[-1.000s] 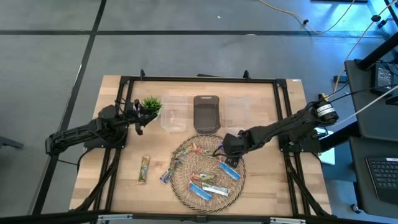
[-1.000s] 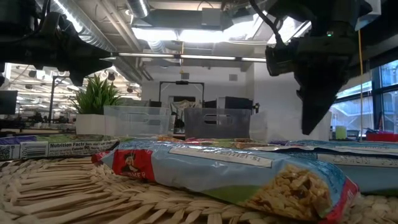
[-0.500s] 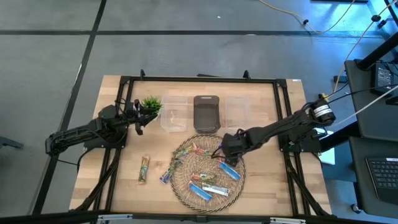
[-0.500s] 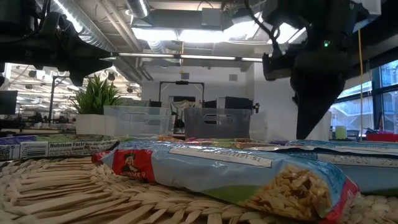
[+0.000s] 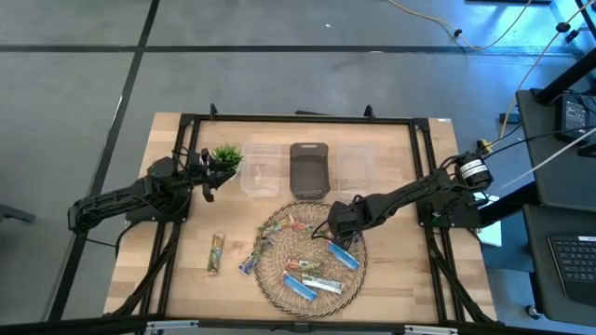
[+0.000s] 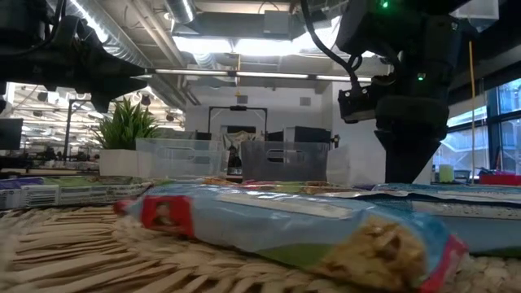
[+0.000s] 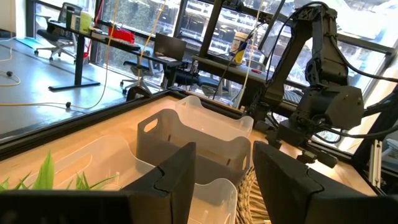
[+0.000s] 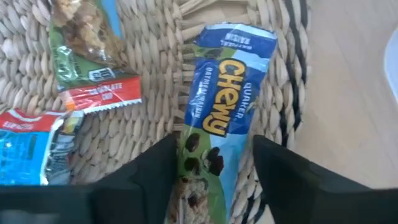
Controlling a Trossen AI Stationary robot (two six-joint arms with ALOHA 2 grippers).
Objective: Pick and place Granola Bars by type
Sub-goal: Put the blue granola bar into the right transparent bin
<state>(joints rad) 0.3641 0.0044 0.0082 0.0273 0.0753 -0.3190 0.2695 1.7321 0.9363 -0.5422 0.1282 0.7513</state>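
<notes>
The right gripper (image 5: 337, 233) has dropped onto the woven tray (image 5: 276, 284) near the desk's front edge, fingers spread astride a blue Chewy bar (image 8: 216, 134), ready to grip; the left gripper (image 5: 207, 174) waits open by the plant (image 5: 226, 154).

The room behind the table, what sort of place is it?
Probably an open office or lab: desks with an office chair, big windows, ceiling lights, and cables across the floor.

Blue-and-green Chewy bar (image 8: 217, 134) on tan woven mat (image 8: 149, 134).
</notes>
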